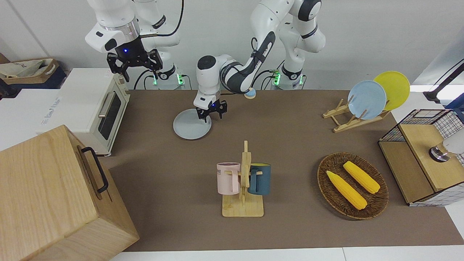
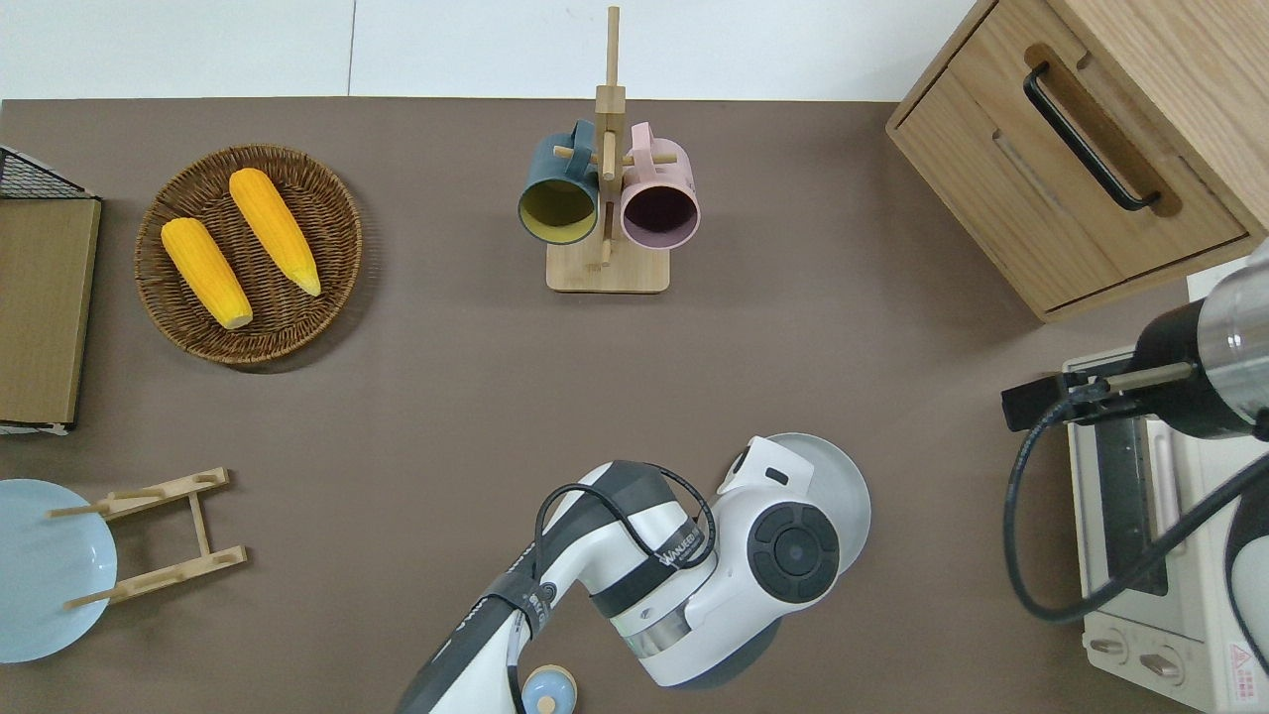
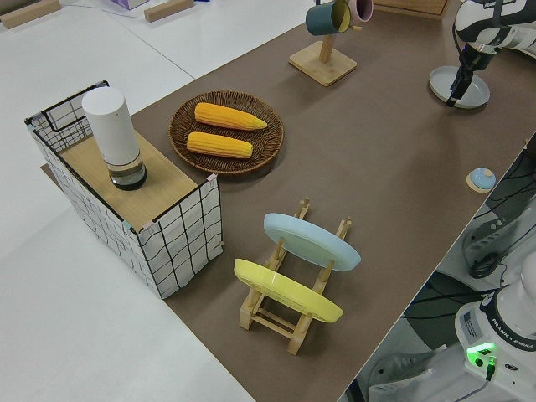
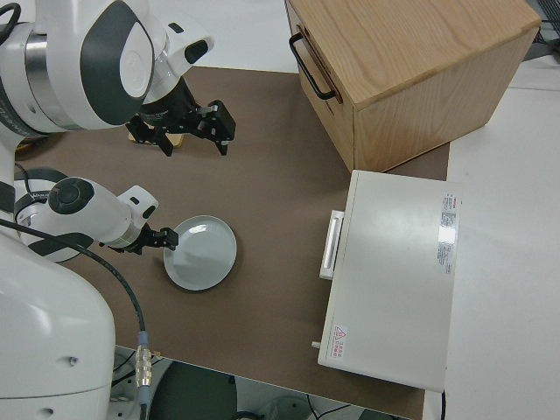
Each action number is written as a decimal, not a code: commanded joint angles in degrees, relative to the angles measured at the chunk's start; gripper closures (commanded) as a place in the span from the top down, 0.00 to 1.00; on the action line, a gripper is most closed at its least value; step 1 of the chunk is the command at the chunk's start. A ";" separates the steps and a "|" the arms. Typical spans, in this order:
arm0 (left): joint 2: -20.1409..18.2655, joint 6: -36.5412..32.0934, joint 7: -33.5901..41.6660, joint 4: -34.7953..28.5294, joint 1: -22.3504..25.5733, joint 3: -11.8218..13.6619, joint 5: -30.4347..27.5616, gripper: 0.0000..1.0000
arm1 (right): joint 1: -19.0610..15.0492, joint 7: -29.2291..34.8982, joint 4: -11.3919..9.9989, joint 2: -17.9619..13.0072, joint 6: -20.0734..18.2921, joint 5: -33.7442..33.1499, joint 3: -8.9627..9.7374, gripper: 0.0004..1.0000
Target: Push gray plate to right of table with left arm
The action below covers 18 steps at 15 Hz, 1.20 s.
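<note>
Touching gray plate (image 1: 191, 127) rim: left pincer (image 1: 210, 113), spread | bare table (image 1: 290, 145) toward toaster oven (image 1: 98, 108) | right arm parked

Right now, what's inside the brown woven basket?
Two yellow corn cobs lie side by side in the wicker basket. Anything under them is hidden by the cobs.

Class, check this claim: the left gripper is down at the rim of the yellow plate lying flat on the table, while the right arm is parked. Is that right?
Not quite. The plate is wrong: the left gripper is down at the rim of the gray plate lying flat on the table, as the front view shows. The yellow plate stands in the wooden rack. The right arm is parked.
</note>
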 commanded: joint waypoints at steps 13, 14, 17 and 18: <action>-8.41 -35.10 39.99 19.13 19.37 0.78 -1.28 1.00 | -1.16 0.14 0.46 -0.17 -0.87 0.59 0.78 0.98; -9.03 -35.99 42.62 19.13 21.30 0.69 -1.29 1.00 | -1.16 0.06 0.46 -0.17 -0.87 0.59 0.86 0.98; -11.85 -36.52 49.05 19.13 26.66 0.78 -1.72 0.99 | -1.16 0.05 0.46 -0.17 -0.87 0.59 0.78 0.98; -12.46 -36.61 50.55 19.13 28.33 0.78 -1.73 0.99 | -1.16 0.05 0.46 -0.17 -0.87 0.59 0.78 0.98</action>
